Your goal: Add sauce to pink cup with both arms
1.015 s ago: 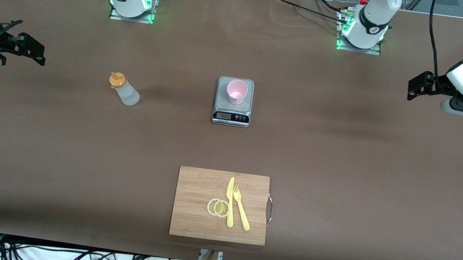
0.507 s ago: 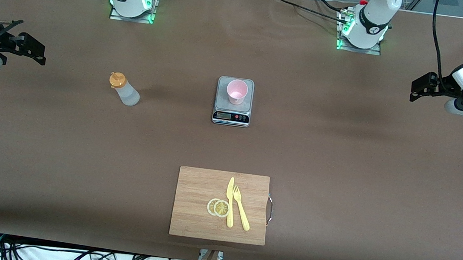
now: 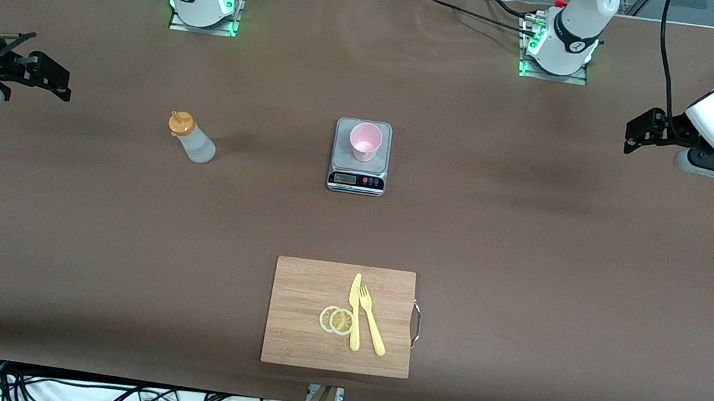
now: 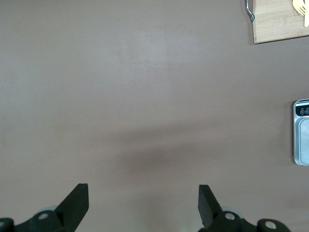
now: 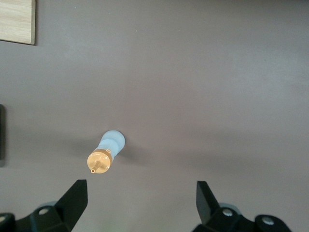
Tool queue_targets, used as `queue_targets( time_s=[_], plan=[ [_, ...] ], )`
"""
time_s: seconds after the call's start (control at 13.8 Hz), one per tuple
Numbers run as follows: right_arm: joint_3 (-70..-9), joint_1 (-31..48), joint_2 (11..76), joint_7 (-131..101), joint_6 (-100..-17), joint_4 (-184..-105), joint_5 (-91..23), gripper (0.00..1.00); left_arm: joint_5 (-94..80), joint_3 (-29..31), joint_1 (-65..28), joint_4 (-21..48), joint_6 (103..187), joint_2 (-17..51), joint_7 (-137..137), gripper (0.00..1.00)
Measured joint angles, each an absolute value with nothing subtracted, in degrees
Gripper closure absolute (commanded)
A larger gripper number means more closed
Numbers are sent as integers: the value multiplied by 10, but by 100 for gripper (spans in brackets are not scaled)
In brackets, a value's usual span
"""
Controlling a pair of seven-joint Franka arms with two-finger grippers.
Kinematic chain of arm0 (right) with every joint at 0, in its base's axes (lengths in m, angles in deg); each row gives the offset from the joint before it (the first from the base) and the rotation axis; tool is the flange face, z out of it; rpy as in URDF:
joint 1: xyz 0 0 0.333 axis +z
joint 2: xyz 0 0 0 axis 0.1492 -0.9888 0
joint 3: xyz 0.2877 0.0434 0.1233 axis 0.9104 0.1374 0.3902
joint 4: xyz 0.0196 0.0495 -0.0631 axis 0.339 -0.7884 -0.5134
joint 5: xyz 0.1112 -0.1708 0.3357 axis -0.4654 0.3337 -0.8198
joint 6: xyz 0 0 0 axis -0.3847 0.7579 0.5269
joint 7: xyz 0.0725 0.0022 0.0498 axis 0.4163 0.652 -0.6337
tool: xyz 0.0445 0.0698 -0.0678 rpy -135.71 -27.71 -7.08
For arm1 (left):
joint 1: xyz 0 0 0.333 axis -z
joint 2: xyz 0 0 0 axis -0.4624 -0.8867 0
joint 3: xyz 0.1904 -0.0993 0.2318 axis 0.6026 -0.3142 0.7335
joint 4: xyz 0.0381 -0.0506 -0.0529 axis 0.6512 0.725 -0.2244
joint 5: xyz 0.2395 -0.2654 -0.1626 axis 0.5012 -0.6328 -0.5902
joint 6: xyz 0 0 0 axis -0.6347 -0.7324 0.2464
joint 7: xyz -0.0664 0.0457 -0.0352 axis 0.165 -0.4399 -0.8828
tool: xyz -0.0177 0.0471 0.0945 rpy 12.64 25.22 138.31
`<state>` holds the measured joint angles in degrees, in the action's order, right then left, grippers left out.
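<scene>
The sauce bottle (image 3: 192, 140), translucent whitish with an orange nozzle cap, stands on the brown table toward the right arm's end. It also shows in the right wrist view (image 5: 108, 152), upright from above, beside one fingertip and not between the jaws. The pink cup (image 3: 364, 141) stands upright on a grey scale (image 3: 344, 150) at mid-table. My right gripper (image 3: 63, 85) is open and empty over the table's end, apart from the bottle; the right wrist view (image 5: 140, 200) shows it too. My left gripper (image 3: 631, 134) is open and empty over the other end; the left wrist view (image 4: 142, 203) shows bare table under it.
A wooden cutting board (image 3: 295, 328) lies nearer to the front camera than the scale. It bears two lemon slices (image 3: 336, 320), a yellow knife (image 3: 354, 311) and a yellow fork (image 3: 370, 328). The scale's edge (image 4: 301, 133) and the board's corner (image 4: 277, 21) show in the left wrist view.
My left gripper has hardly moved. The right arm, bottle and cup have not moved.
</scene>
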<state>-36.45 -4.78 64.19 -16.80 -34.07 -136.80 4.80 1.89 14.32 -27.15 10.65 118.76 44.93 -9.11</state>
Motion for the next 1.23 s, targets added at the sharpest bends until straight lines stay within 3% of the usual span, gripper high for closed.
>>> queue_targets(
  time_s=[1.23],
  plan=[
    [-364, -47, 637, -168, -345, -1368, 48, 0, 19, 125, -272, 104, 1188, 449, -91, 0]
  ],
)
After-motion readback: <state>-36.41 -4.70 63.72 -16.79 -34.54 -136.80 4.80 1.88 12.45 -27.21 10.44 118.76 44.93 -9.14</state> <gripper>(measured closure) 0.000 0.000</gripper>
